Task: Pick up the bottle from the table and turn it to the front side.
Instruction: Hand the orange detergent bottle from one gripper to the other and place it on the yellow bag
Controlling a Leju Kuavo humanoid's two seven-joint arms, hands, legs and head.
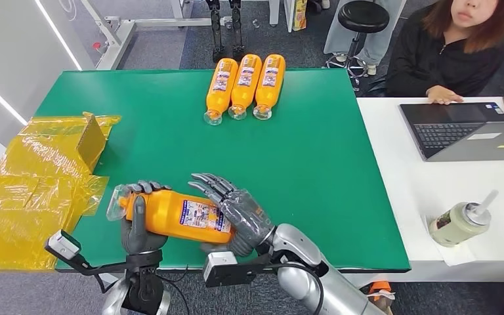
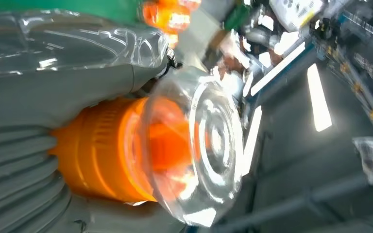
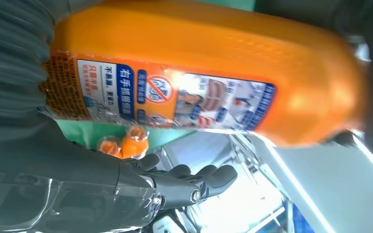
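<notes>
Turning the bottle (image 1: 180,216), held above the counter (image 1: 315,170) near edge: left hand (image 1: 138,226) gripping neck, right hand (image 1: 239,216) cradling base, fingers spread; roll slowly.

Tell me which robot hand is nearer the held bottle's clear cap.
Left. The left robot hand grips the bottle just behind its clear cap; the right robot hand is at the opposite, base end.

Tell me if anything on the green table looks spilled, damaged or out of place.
Nothing spilled or damaged. Three orange bottles lie in a neat row at the far edge; a fourth orange bottle is held sideways between the left hand and right hand.
</notes>
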